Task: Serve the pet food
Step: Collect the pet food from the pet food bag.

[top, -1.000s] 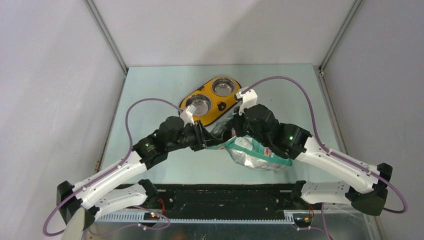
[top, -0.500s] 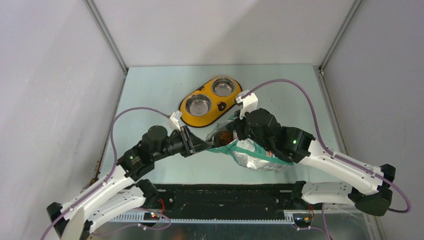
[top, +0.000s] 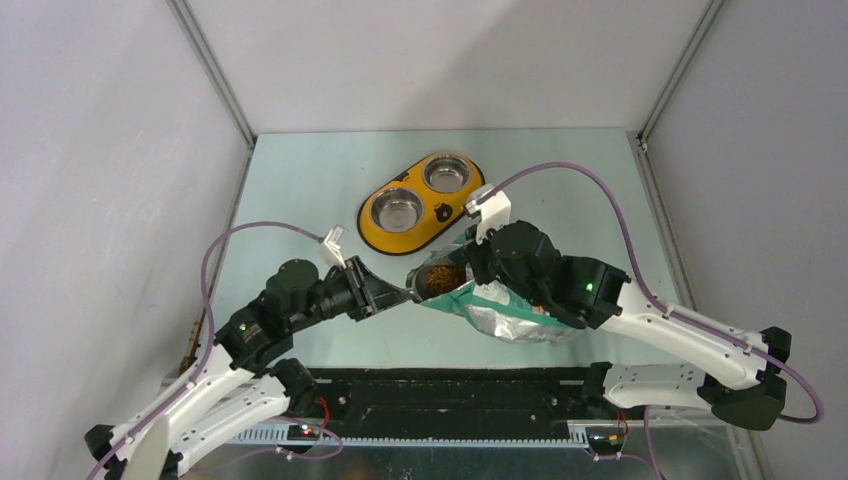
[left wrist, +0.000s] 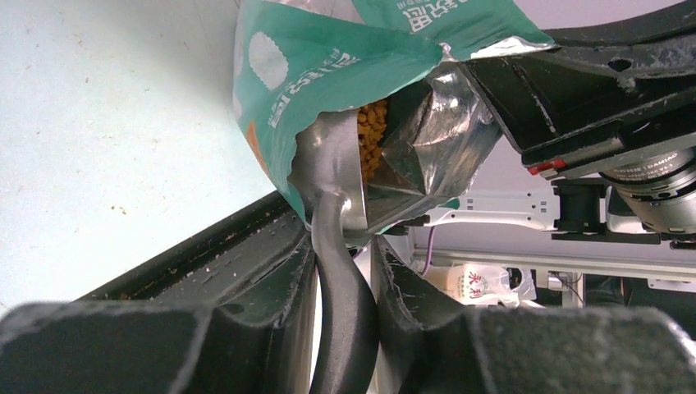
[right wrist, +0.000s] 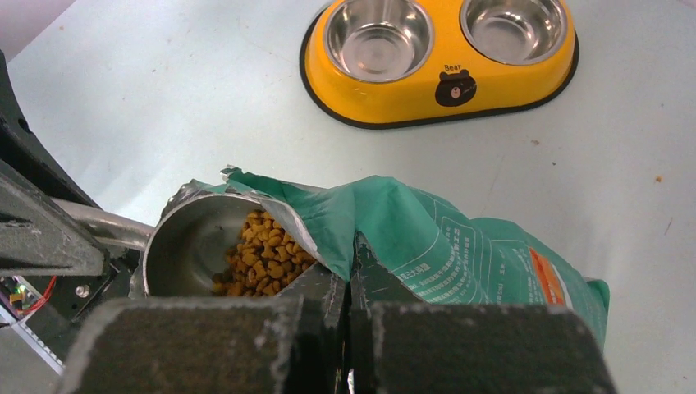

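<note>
**Left gripper** [left wrist: 343, 271]: clenched on the dark handle of the grey metal scoop [left wrist: 332, 168]. The handle runs up between the two fingers. The arm reaches in low from the left.

**Scoop:** bowl pushed into the mouth of the bag, open face up. Its long axis runs roughly left to right in the overhead view, with the handle toward the left arm and the bowl toward the right gripper.

**Pet food** [right wrist: 263, 263]: small brown kibble, a loose heap in the scoop bowl. It lies on the side of the bowl away from the handle, just past the left fingertips and directly below the right ones. The mass is a shapeless pile with no clear long axis. Whether more of it lies deeper in the bag cannot be told, since the foil folds hide it.

**Right gripper** [right wrist: 349, 271]: jaws pressed together on the upper lip of the bag, holding the mouth up over the scoop.

**Bag** [right wrist: 443, 238]: teal and white with a silver foil lining. It is held up at a tilt over the table, mouth toward the left arm and closed end toward the right arm.

**Double feeder** [right wrist: 386, 94]: yellow, with a bear print, set on the table beyond the bag and apart from it. It holds two steel bowls, one [right wrist: 377, 37] on the left and one [right wrist: 513, 25] on the right, with no kibble showing in either.

**Table** [right wrist: 123, 107]: pale green, with a few crumbs scattered on it.
</note>
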